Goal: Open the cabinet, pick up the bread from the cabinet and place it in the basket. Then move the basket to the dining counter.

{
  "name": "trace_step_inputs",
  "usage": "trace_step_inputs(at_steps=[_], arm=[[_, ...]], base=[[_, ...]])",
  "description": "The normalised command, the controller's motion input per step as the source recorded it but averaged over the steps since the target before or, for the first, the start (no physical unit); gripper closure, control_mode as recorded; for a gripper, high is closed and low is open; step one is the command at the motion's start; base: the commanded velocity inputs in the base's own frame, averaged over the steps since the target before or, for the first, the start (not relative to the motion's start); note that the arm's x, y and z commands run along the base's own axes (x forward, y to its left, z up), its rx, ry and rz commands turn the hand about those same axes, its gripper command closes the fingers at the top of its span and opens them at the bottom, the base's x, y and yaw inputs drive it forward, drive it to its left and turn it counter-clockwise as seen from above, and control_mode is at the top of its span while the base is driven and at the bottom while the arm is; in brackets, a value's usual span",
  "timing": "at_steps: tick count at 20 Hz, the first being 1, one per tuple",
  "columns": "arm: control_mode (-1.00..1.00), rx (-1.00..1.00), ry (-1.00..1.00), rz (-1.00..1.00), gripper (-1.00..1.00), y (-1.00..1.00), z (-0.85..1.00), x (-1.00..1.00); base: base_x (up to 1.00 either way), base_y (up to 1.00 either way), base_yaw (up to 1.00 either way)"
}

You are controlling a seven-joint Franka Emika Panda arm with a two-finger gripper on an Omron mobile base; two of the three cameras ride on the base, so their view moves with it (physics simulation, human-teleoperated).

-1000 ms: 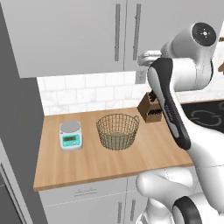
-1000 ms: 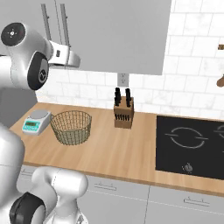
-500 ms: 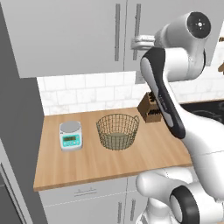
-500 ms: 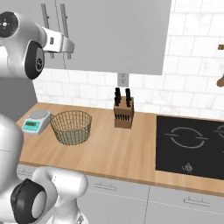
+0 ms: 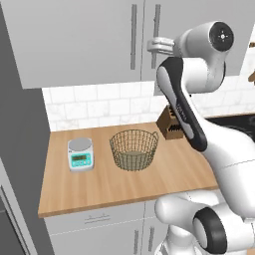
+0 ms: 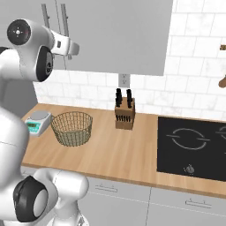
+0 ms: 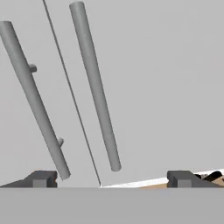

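**Upper centre of the left base view: open jaws level with the right-door handle**

At upper centre of the left base view, the white two-finger gripper [image 5: 155,46] sits right at the front of the light grey flat-door wall cabinet [image 5: 74,40], jaws spread wide and holding nothing. Both doors look shut; the bread is presumably inside, unseen.

Key relation, hand view: the long metal bar handle of the right door [image 7: 95,85] runs from top centre to lower centre of frame, tilted by hand roll. Its lower end falls between the two dark fingertips [image 7: 41,178]. The left door's bar handle [image 7: 33,98] lies further left, its end just above the left tip. Handle long axis is vertical in the base views, so the jaws should straddle it crosswise. Judgement: a short forward reach, then close.

Round brass-coloured wire mesh basket [image 5: 134,149] rests on the light wood countertop [image 5: 99,189], centre frame, well below the gripper.

Counts:
- cabinet bar handles: two
- basket: one
- small white kitchen scale [image 5: 80,154]: one
- wooden knife block [image 6: 124,115]: one
- black hob [image 6: 192,148]: one
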Motion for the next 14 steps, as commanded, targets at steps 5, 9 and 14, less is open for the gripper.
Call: trace_step_inputs(at_steps=[5,9,14], arm=[[-1.00,0.13,0.00,0.00,-1.00,0.00,0.05,0.29],[-1.00,0.08,0.00,0.00,-1.00,0.12,0.00,0.32],[-1.00,0.05,0.00,0.00,-1.00,0.00,0.00,0.40]], base=[[0.00,0.00,0.00],[0.00,0.00,0.00],[0.00,0.00,0.00]])
